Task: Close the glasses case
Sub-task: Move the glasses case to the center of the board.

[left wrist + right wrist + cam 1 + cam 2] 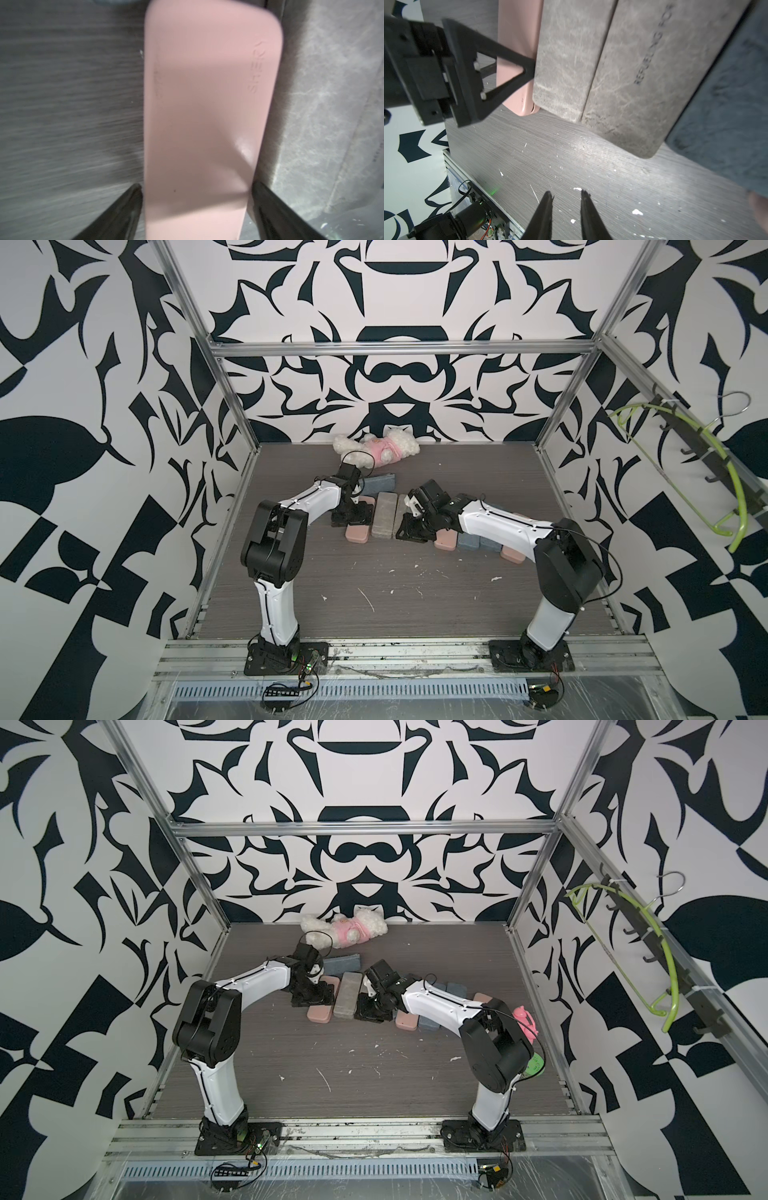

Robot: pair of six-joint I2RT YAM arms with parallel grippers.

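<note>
The pink case [207, 93] lies flat and shut near the middle of the table [374, 593], a little toward its left edge, at the left end of a row of cases. Its long side lies against a grey case [383, 520].

The left gripper [195, 189] points down over the middle of the pink case. Its jaws are spread wide, one finger on each long side of the case. Whether the tips touch the case cannot be told through the blur.

The right gripper [566, 195] hangs low over bare table in front of the row. Its jaws stand a little apart with nothing between them. In its wrist view a second grey case [643, 83] lies beside the first, then a blue case [726, 124].

A plush toy [376, 450] lies at the table's back edge.
</note>
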